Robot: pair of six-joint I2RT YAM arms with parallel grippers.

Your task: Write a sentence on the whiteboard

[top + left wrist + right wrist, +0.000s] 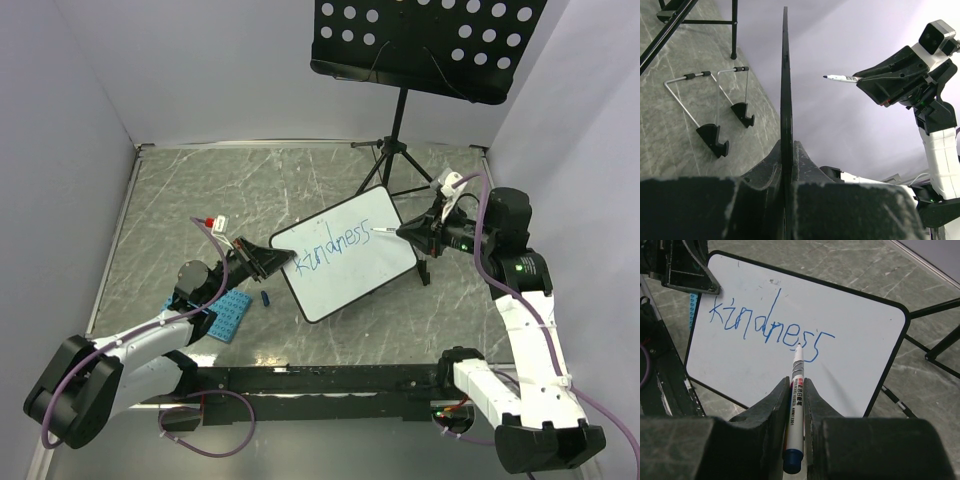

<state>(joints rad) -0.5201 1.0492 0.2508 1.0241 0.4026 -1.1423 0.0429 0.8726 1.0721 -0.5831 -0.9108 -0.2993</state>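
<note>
The whiteboard (345, 262) is held tilted above the table, and in the left wrist view I see it edge-on (785, 75). My left gripper (268, 258) is shut on its left edge (786, 145). The sentence (336, 247) is a single blue word, "kindness" (770, 330). My right gripper (415, 236) is shut on a white marker (797, 385) with a blue end. The marker tip is beside the last "s" and, in the left wrist view, the marker (840, 78) stands a short way off the board face. The rest of the board (860, 335) is blank.
A black perforated music stand (425, 45) on a tripod (395, 150) rises behind the board. A blue studded plate (225, 315) and a small blue cap (266, 297) lie near the left arm. Two wire brackets with black feet (715, 135) stand on the table behind the board.
</note>
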